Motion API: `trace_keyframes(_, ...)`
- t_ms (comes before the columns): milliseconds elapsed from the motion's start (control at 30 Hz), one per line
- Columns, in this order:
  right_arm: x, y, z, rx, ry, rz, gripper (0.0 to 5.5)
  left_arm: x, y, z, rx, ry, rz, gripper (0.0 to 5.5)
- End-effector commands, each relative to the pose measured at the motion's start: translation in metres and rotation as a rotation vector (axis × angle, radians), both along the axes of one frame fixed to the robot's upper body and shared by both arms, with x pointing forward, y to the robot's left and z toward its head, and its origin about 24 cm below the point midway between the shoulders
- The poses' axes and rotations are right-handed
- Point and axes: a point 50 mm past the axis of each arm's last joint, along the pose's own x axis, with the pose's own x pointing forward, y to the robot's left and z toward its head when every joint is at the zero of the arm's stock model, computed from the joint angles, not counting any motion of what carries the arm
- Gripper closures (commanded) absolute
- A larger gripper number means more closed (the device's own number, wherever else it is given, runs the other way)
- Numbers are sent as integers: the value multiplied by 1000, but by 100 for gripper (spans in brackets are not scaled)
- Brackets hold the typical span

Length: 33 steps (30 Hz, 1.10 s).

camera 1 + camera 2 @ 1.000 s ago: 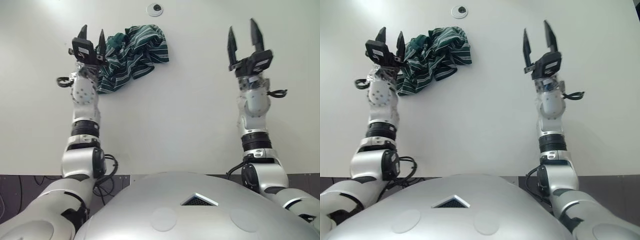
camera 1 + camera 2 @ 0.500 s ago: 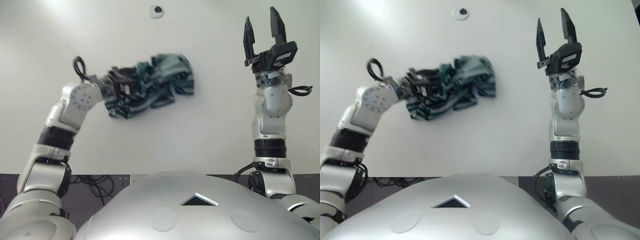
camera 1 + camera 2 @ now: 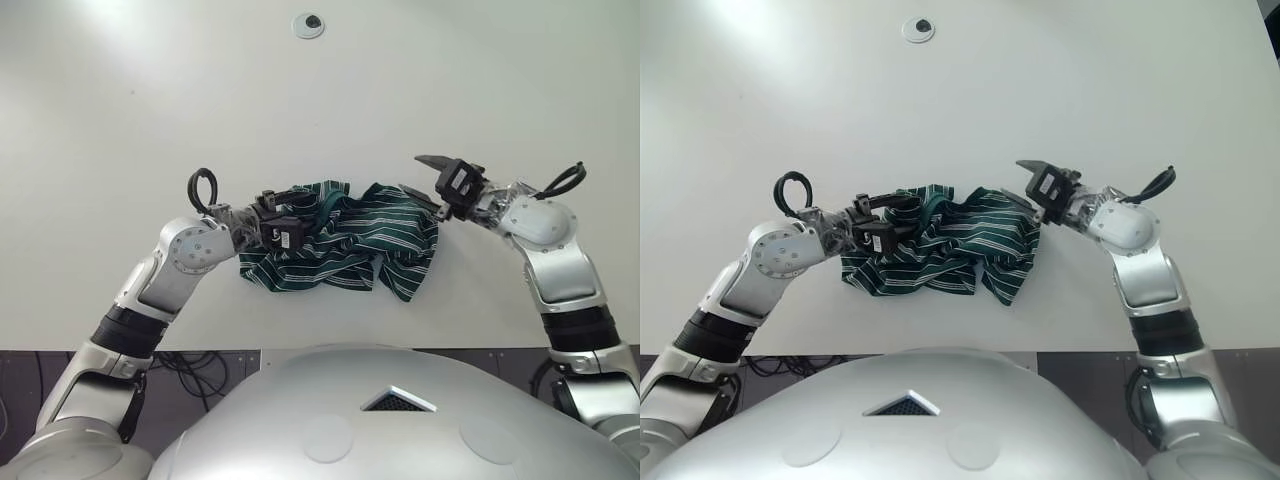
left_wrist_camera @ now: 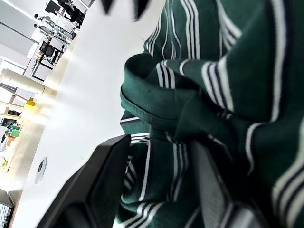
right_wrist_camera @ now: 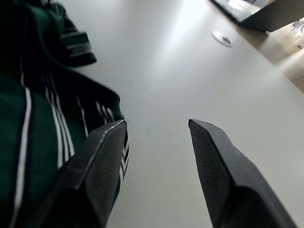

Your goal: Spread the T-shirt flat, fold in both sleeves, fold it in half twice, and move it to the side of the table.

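**Near desk edge: shirt in a heap, left tool gripping, right tool open**

Left tool [image 3: 300,215] is clamped on a bunched fold of the T-shirt [image 3: 350,245]; its wrist view shows cloth packed between the fingers. We read that as an anchor for pulling the fabric flat. Right tool [image 3: 425,180] sits at the shirt's opposite edge, spread wide and holding nothing, with one finger over the hem and the other over bare desk [image 3: 450,80]. We'd guess it's lining up a second grip. Shirt lies crumpled between both tools. Spreading not yet done; we can't make out the sleeves.
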Motion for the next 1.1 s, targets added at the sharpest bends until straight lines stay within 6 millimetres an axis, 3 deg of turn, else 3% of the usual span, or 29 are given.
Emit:
trace_keyframes(33, -8, -17, -11, -153, 89, 32, 310, -11, 16, -15, 81, 98, 64, 328)
trace_keyframes(100, 4, -19, -10, -47, 118, -49, 310, -9, 17, -11, 60, 78, 84, 328)
trace_keyframes(200, 22, -15, 6, 272, 202, -112, 310, -10, 12, -6, 22, 56, 75, 328)
trace_keyframes(367, 26, -12, 14, 502, 393, -88, 310, -12, 8, -6, 16, 40, 58, 328)
trace_keyframes(533, 22, -8, -1, 414, 497, -88, 310, -9, 5, -6, 14, 27, 58, 328)
trace_keyframes(700, 26, -18, -20, 260, 497, -180, 310, -10, -1, -5, 2, 15, 25, 328)
trace_keyframes(833, 16, -17, -30, 211, 549, -150, 310, -12, -5, -4, -8, 16, -5, 328)
trace_keyframes(1100, 7, -14, -28, 236, 595, -111, 433, -9, -5, -2, -9, 2, 5, 328)
